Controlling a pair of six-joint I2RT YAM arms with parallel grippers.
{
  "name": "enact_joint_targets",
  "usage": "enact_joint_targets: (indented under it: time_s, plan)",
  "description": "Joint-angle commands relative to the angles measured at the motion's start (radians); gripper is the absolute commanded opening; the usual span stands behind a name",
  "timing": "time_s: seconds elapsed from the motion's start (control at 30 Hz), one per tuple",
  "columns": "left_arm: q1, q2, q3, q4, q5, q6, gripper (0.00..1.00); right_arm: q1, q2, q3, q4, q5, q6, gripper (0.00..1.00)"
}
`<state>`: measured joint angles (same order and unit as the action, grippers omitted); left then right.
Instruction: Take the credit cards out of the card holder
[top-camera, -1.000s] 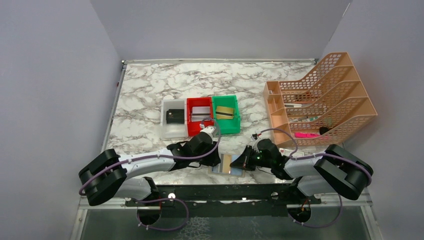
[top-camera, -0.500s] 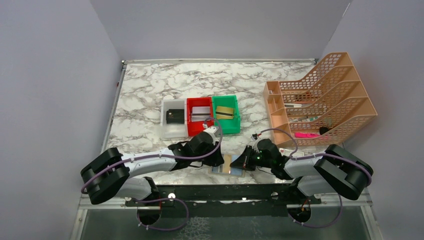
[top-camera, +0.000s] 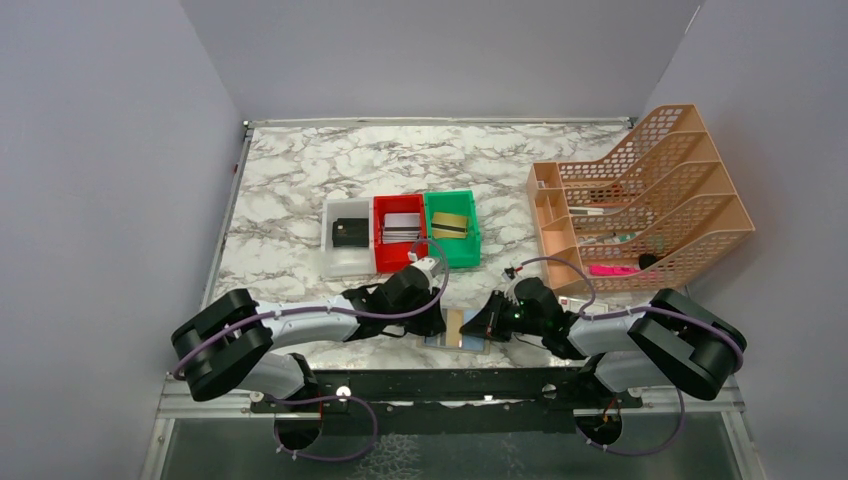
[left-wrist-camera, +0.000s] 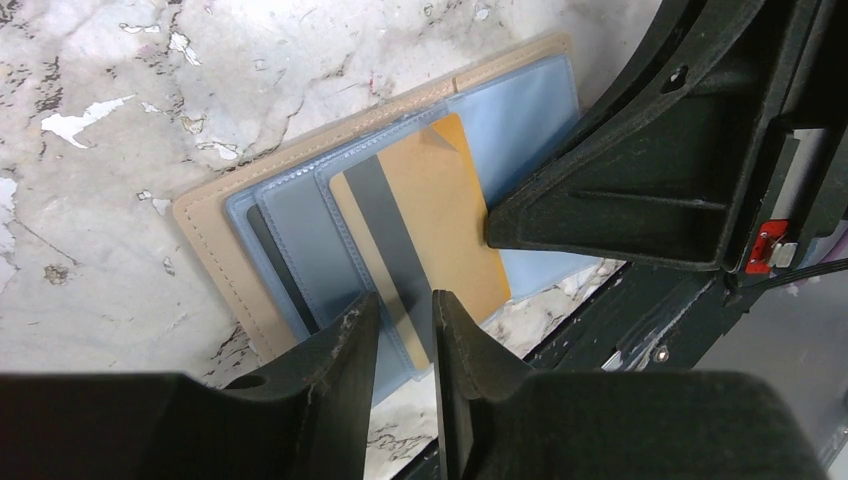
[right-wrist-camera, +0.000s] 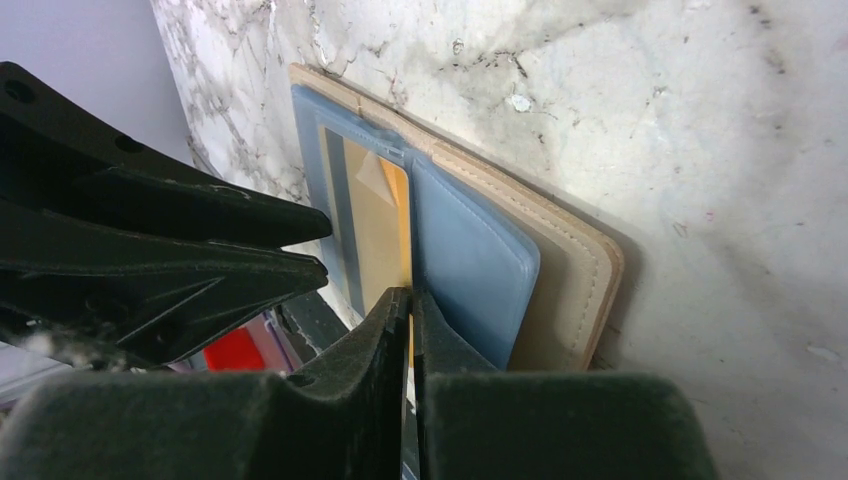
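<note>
**Two Grippers Nose to Nose Over an Open Card Holder**

The tan card holder (left-wrist-camera: 215, 255) lay open and flat on the marble table (top-camera: 300, 170), right at its near edge, between the two arms. Its bluish-grey plastic sleeves faced up, overlapping one another. A gold credit card (left-wrist-camera: 440, 200) with a dark stripe down its length sat in one of the middle sleeves. A darker edge showed under the sleeve beside it, and I could not make out what that was.

The left gripper (left-wrist-camera: 405, 330) hung low over one end of the holder. Its fingers were parted by only a narrow gap, and the card's stripe showed through that gap. Whether the tips touched the sleeve I could not tell.

The right gripper (right-wrist-camera: 411, 310) pointed in from the opposite side with its fingers pressed almost together. Its tips were down at the long edge of the gold card, where the card met the neighbouring sleeve. A sliver of gold showed in the slit between them, but I could not say whether they truly pinched the card.

Farther back on the table, three small bins stood side by side in a row. The white bin (top-camera: 330, 262) held a black wallet-like item (top-camera: 349, 234). The red bin (top-camera: 381, 215) held grey cards (top-camera: 402, 222), and the green bin (top-camera: 471, 238) held a second gold striped card (top-camera: 450, 225). A peach mesh file rack (top-camera: 650, 190) stood off to the right, well apart from the holder.
</note>
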<state>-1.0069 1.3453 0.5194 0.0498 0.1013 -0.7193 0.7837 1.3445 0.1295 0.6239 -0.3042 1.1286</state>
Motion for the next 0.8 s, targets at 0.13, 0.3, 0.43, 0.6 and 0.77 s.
enact_joint_targets:
  time_s: [0.13,0.3,0.43,0.6,0.77]
  plan:
    - [-0.016,0.045,-0.025,-0.032,-0.020,-0.005,0.26,0.002,-0.011,-0.010,-0.004,0.025,0.001,0.21]
    - [-0.021,0.058,-0.022,-0.031,-0.024,-0.003,0.22,0.002,0.006,-0.024,0.059,0.007,0.018,0.19]
    - [-0.022,0.056,-0.024,-0.034,-0.029,0.000,0.18,0.002,0.005,-0.036,0.102,-0.005,0.024,0.10]
    - [-0.024,0.057,-0.022,-0.057,-0.056,0.000,0.16,0.002,-0.047,-0.033,0.047,-0.001,0.004,0.12]
    - [-0.025,0.070,-0.019,-0.077,-0.080,0.001,0.15,0.002,-0.119,-0.037,-0.019,-0.001,-0.012,0.21]
